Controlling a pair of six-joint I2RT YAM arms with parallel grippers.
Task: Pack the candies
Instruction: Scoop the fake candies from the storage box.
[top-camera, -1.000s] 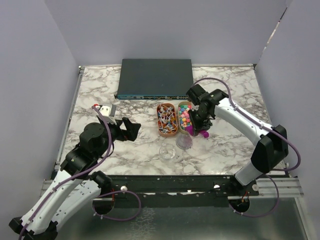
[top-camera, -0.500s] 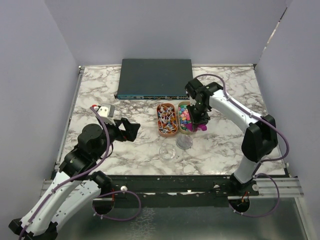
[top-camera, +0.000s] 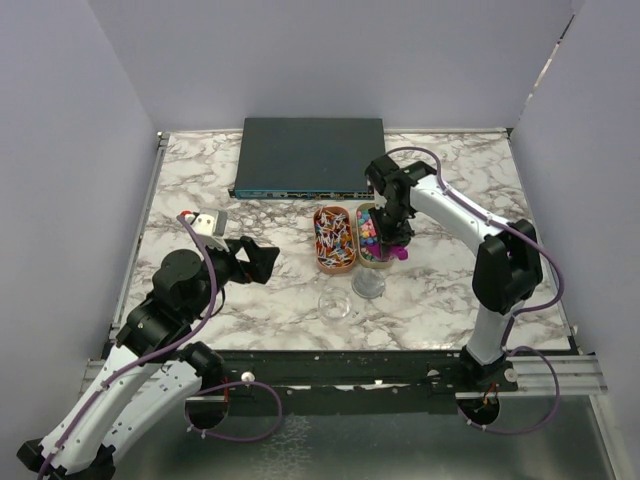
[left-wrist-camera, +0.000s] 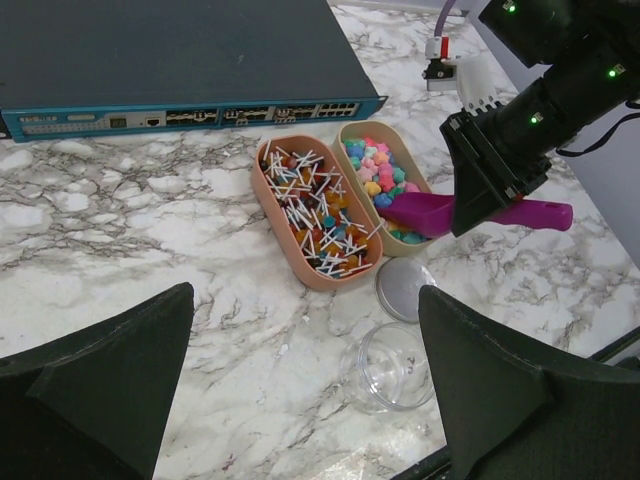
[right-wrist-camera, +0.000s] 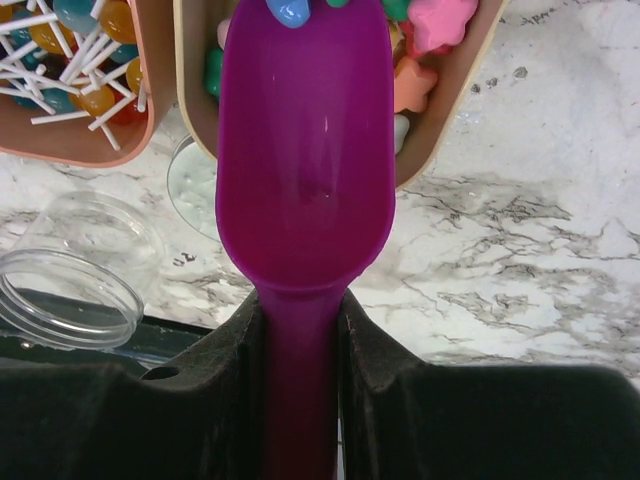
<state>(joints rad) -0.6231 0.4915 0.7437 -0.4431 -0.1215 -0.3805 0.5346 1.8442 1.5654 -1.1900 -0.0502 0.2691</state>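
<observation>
Purple scoop (right-wrist-camera: 305, 150) — bowl-first into candies (left-wrist-camera: 372, 170)

No legible text, brand or number is noted; faint markings along the front of the dark switch box (left-wrist-camera: 180, 113) cannot be read.
</observation>
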